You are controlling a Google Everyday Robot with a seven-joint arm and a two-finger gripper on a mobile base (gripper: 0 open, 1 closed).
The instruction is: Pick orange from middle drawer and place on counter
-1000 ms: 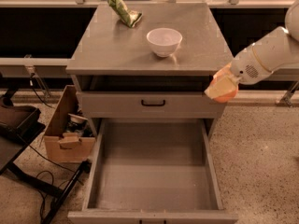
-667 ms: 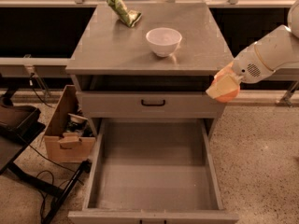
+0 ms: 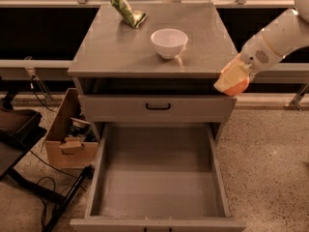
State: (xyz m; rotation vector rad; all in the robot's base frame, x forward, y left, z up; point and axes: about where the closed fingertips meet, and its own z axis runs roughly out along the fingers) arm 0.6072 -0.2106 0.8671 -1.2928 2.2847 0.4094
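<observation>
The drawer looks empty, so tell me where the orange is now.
On the right of the camera view, the gripper holds the orange just off the front-right corner of the counter.

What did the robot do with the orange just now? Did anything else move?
The tool, gripping the orange, crept slightly up and to the right beside the front right corner of the counter. It is not over the counter yet, and nothing was let go. The white bowl, green packet and open middle drawer stayed put.
</observation>
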